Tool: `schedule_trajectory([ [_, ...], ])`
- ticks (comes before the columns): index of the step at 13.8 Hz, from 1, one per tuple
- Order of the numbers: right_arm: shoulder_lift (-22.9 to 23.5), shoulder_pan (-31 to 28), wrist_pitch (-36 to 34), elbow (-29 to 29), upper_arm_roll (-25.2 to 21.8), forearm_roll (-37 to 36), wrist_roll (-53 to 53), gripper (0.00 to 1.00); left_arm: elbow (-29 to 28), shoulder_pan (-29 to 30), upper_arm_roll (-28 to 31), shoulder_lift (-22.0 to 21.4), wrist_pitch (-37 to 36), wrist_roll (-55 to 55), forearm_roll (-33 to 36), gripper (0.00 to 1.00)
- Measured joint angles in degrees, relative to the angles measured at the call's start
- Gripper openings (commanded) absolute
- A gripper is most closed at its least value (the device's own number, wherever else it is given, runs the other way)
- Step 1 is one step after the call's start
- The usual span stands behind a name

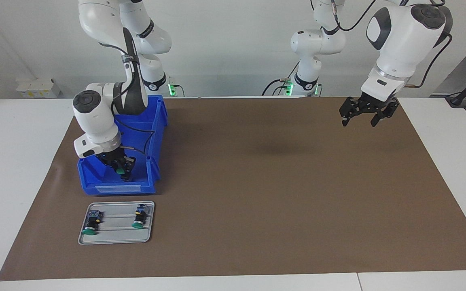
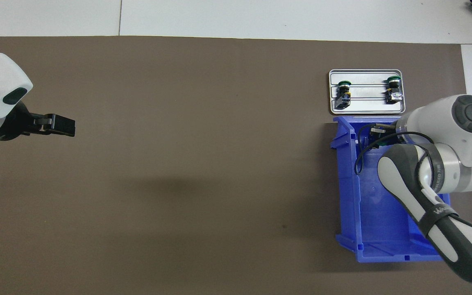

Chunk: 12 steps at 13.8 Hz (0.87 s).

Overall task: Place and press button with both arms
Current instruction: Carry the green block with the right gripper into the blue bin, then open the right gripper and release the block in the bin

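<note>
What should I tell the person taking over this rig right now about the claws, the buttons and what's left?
Right claw: shut on a green-capped push button with a black body, inside the blue plastic bin at the right arm's end of the table.
Left claw: open, empty, waiting over the brown mat at the left arm's end.
Flat grey metal tray: farther from the robots than the bin, with two green-capped buttons lying on it.
Done: button carried into the bin.
Left: let go of it in the bin.
</note>
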Motion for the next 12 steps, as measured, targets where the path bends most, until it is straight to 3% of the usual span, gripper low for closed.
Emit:
schedule_trajectory([
  [1,0.0,0.0,0.1,0.1,0.0,0.0,0.0,0.59,0.0,0.0,0.0,0.0,0.0,0.0,0.0,1.00],
  [2,-0.1,0.0,0.1,0.1,0.0,0.0,0.0,0.77,0.0,0.0,0.0,0.0,0.0,0.0,0.0,1.00],
  [4,0.0,-0.1,0.1,0.0,0.0,0.0,-0.1,0.92,0.0,0.0,0.0,0.0,0.0,0.0,0.0,1.00],
  [8,-0.6,-0.1,0.1,0.3,0.0,0.0,-0.5,0.99,0.0,0.0,0.0,0.0,0.0,0.0,0.0,1.00],
  [12,-6.1,-1.0,-3.3,0.8,-0.1,2.0,-5.8,0.99,0.0,0.0,0.0,0.0,0.0,0.0,0.0,1.00],
])
